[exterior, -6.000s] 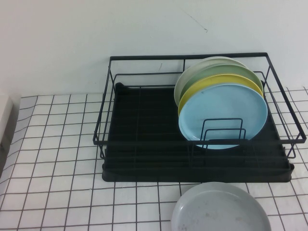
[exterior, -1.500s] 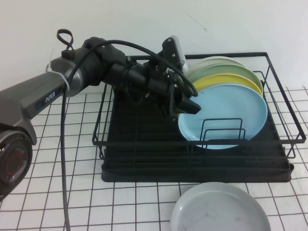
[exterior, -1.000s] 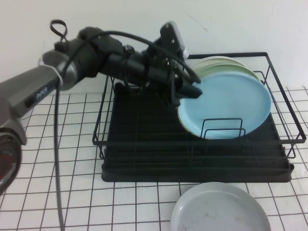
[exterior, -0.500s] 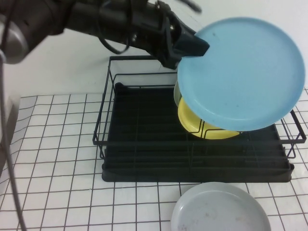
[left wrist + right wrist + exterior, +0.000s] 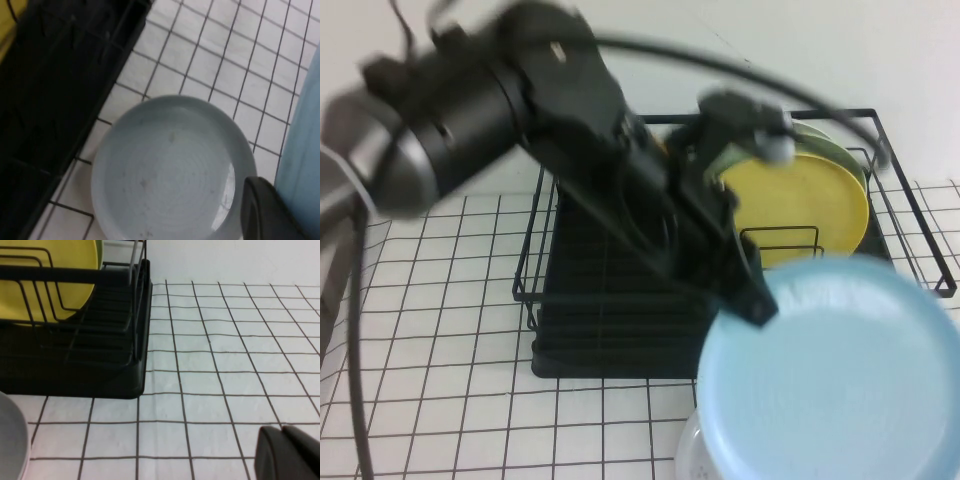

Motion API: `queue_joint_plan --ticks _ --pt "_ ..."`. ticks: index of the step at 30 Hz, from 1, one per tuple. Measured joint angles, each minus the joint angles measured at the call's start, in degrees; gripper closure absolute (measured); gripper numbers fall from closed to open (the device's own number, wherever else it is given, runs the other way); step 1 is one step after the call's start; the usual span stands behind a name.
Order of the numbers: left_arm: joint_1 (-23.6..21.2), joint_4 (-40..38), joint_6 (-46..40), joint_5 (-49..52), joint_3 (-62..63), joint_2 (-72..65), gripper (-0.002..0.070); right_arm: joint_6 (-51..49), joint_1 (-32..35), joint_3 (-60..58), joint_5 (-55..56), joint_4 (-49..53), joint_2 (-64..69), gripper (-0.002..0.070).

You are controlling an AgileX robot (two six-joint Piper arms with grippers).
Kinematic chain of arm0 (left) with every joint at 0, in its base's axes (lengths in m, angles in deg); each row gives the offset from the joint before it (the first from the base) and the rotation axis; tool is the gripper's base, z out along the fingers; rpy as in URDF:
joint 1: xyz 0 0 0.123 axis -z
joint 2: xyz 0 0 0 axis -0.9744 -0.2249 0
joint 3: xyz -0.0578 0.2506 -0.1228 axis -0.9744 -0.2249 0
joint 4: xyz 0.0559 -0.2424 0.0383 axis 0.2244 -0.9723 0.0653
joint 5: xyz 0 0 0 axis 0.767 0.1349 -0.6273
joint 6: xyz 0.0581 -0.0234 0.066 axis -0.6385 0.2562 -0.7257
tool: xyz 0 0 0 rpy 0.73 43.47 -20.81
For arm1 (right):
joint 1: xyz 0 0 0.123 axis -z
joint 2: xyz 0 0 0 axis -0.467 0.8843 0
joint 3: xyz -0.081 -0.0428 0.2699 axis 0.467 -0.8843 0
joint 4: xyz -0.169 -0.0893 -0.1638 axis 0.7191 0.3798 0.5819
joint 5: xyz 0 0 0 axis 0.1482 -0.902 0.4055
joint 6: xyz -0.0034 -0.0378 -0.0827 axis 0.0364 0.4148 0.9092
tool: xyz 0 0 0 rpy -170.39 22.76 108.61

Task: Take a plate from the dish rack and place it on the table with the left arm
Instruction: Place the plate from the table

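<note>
High view has your left gripper (image 5: 752,300) clamped on the rim of the light blue plate (image 5: 835,375), held out of the dish rack (image 5: 620,330) over the grey plate (image 5: 692,455); lower there and they clash, right gripper (image 5: 290,452) parked low over the table (image 5: 440,380), fingers together

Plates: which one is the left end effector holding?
The light blue plate, gripped by the left end effector above the grey plate; the yellow plate stands racked. Right end effector idle.
</note>
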Motion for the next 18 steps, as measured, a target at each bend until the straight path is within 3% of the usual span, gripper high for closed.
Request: queue_joint_plan --ticks 8,18 --pt "2.42 0.83 0.83 -12.72 -12.87 -1.06 0.0615 0.00 0.00 0.00 0.00 0.00 0.00 0.0678" --pt "2.42 2.73 1.59 -14.95 -13.33 -7.90 0.0616 0.00 0.00 0.00 0.00 0.00 0.00 0.0678"
